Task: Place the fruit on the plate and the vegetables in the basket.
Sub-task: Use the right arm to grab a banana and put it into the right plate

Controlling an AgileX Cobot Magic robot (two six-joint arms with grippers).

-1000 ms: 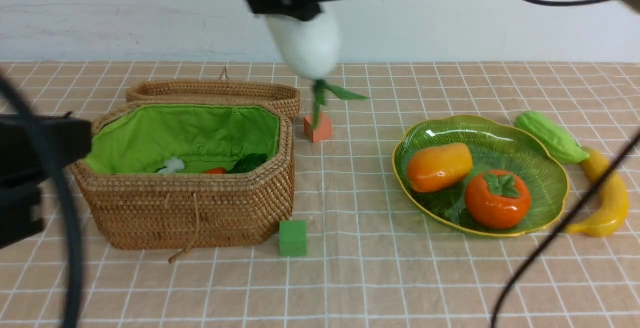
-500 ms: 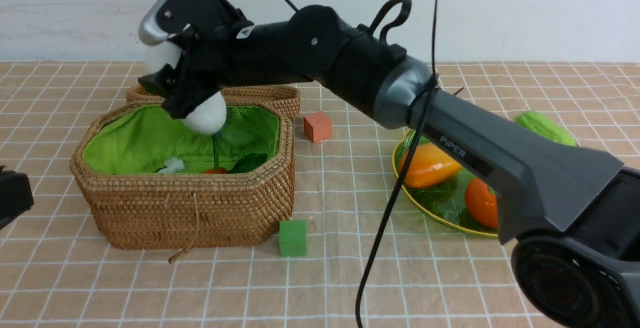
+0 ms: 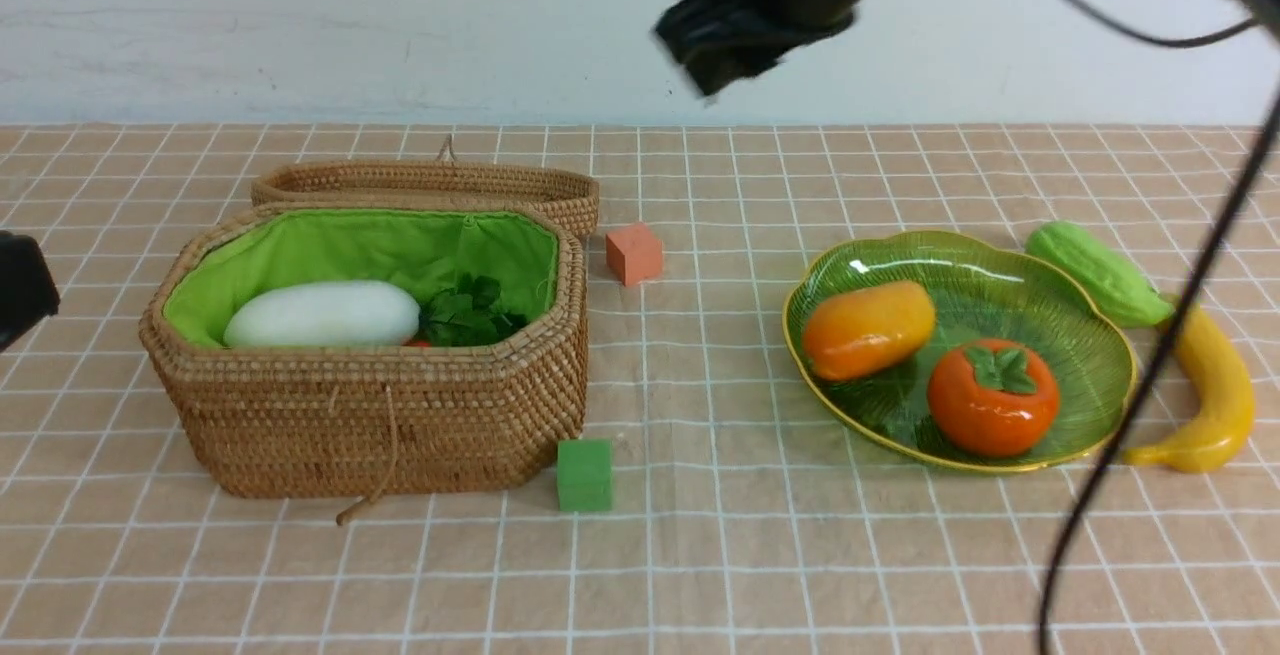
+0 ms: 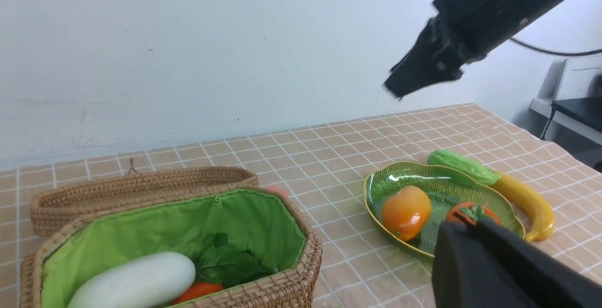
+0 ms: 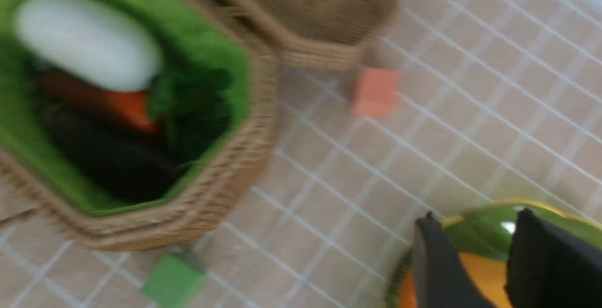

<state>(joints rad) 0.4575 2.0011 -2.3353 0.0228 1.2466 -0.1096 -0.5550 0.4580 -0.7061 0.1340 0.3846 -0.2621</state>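
The wicker basket (image 3: 380, 425) stands open at the left and holds the white radish (image 3: 320, 313), a carrot (image 5: 127, 106) and a dark eggplant (image 5: 108, 157). On the green plate (image 3: 960, 265) at the right lie the mango (image 3: 868, 329) and the persimmon (image 3: 992, 397). The banana (image 3: 1215, 385) and the pale green gourd (image 3: 1095, 270) lie on the cloth beyond the plate's right rim. My right gripper (image 3: 700, 55) hangs high between basket and plate, blurred, jaws apart and empty (image 5: 476, 216). My left gripper (image 4: 463, 225) is shut and empty, high at the left.
The basket's lid (image 3: 430, 180) lies flat behind it. An orange foam cube (image 3: 633, 253) sits right of the lid, and a green foam cube (image 3: 584, 475) sits at the basket's front right corner. A black cable (image 3: 1130, 415) hangs across the plate's right side.
The right gripper carried the radish over the basket and let it go. The radish now lies inside, and the arm has swung up and right. The left arm has hardly moved.
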